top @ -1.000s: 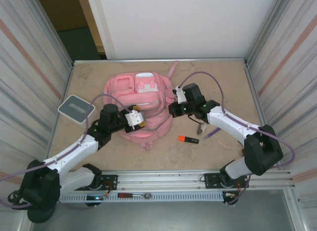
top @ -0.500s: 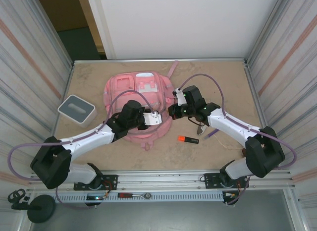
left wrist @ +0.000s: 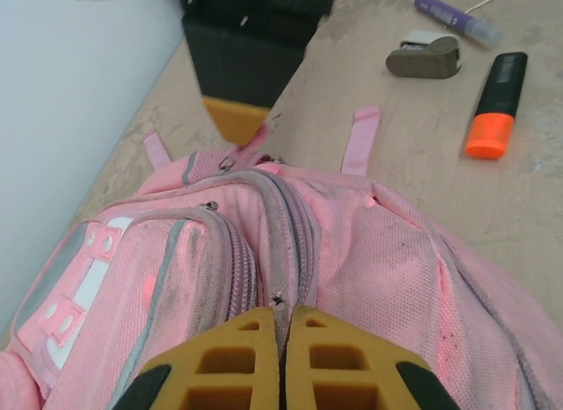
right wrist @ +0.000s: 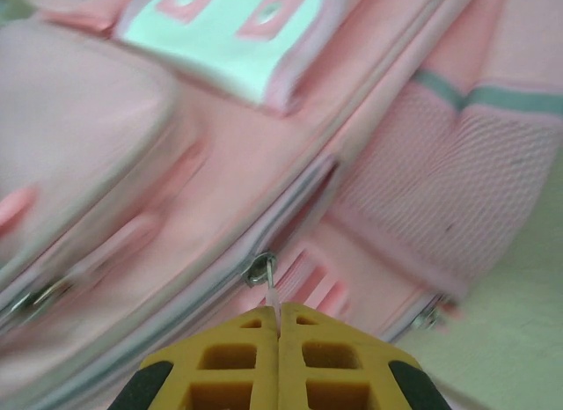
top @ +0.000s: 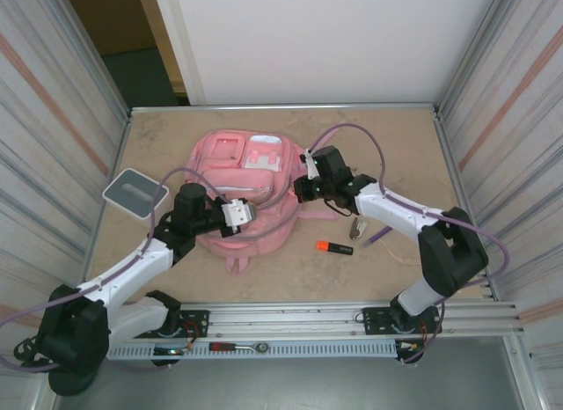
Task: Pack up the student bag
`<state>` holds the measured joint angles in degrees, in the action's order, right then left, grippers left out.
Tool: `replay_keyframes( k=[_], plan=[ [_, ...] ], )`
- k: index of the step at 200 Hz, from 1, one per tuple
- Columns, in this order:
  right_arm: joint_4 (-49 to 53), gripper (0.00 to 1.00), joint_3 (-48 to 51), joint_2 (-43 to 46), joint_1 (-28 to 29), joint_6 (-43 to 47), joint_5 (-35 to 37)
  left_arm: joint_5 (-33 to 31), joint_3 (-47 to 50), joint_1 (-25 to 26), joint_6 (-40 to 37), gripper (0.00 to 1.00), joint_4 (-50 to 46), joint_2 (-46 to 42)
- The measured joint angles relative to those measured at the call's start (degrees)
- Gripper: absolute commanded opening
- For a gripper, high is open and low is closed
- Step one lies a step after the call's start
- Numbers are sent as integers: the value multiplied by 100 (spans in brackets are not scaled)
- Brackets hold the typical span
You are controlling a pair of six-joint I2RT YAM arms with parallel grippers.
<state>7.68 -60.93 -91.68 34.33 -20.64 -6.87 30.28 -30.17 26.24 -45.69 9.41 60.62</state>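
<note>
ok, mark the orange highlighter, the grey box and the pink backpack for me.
orange and black highlighter pen (left wrist: 494,102), left wrist view, middle of the barrel.
grey rectangular box (top: 135,193), top external view, its top face.
large soft pink fabric backpack (top: 268,227), top external view, lower front fabric.

1. You see the student bag (top: 251,194) pink all over, with a white patch and grey zip bands; its side is pink mesh.
2. Your highlighter (top: 334,247) is orange with a black cap; the pen (left wrist: 457,16) is purple.
3. The box (top: 135,192) is grey; the table (top: 396,155) is mottled beige.
</note>
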Motion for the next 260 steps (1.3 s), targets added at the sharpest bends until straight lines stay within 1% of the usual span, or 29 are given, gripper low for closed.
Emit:
replay_keyframes(
  k=[13, 27, 42, 60, 67, 81, 88, 95, 104, 113, 134, 148, 159, 171, 187, 192, 206, 215, 227, 242, 252, 260],
  plan=[
    [-11, 0, -258, -361, -98, -20, 157, 94, 0, -33, 48, 0, 4, 0],
    [-2, 0, -501, -695, -212, -28, 70, 125, 9, -44, 79, 0, 28, 2],
    [13, 11, -555, -780, -256, -17, -122, 136, 9, -70, 96, 0, 31, 26],
    [-4, 33, -518, -688, -376, -11, -234, 177, 9, -81, 96, 0, 28, 33],
    [-33, 39, -444, -610, -507, -46, -319, 188, 9, -81, 96, 0, 28, 33],
    [-127, 46, -280, -466, -881, -254, -592, 190, 9, -81, 96, 0, 26, 33],
    [-170, 55, -251, -452, -1069, -387, -717, 192, 9, -81, 96, 0, 26, 33],
    [-225, 62, -254, -485, -1248, -529, -844, 195, 9, -81, 98, 0, 26, 33],
    [-286, 66, -304, -588, -1460, -643, -986, 210, 9, -81, 98, 0, 26, 35],
    [-363, 67, -420, -787, -1609, -798, -1117, 212, 9, -81, 98, 0, 24, 35],
    [-551, 68, -828, -1478, -1698, -1095, -1469, 216, 9, -81, 98, 0, 20, 35],
    [-627, 66, -1152, -1963, -1679, -1261, -1729, 232, 9, -81, 103, 0, 24, 55],
    [-721, 61, -1357, -2291, -1668, -1419, -1943, 258, 9, -81, 118, 0, 24, 87],
    [-872, 49, -1462, -2533, -1657, -1587, -2173, 282, 9, -81, 133, 0, 24, 129],
    [-986, 24, -1506, -2673, -1657, -1753, -2398, 297, 9, -79, 164, 0, 24, 177],
    [-1021, 18, -1508, -2684, -1657, -1794, -2452, 297, 9, -81, 186, 0, 26, 190],
    [-1051, 6, -1508, -2682, -1687, -1858, -2538, 293, 0, -79, 249, 0, 28, 256],
    [-1102, 0, -1493, -2667, -1746, -1840, -2583, 284, -28, -79, 299, 0, 26, 317],
    [-1237, 0, -1329, -2570, -1818, -1864, -2592, 271, -98, -74, 367, 1, 24, 417],
    [-1379, 0, -857, -2218, -1974, -1873, -2562, 247, -225, -63, 466, 2, 20, 579],
    [-1427, 0, -466, -1888, -2133, -1875, -2496, 201, -348, -50, 533, 7, 22, 723],
    [-1443, 0, -175, -1593, -2240, -1875, -2435, 151, -450, -37, 586, 8, 28, 848]
  ],
)
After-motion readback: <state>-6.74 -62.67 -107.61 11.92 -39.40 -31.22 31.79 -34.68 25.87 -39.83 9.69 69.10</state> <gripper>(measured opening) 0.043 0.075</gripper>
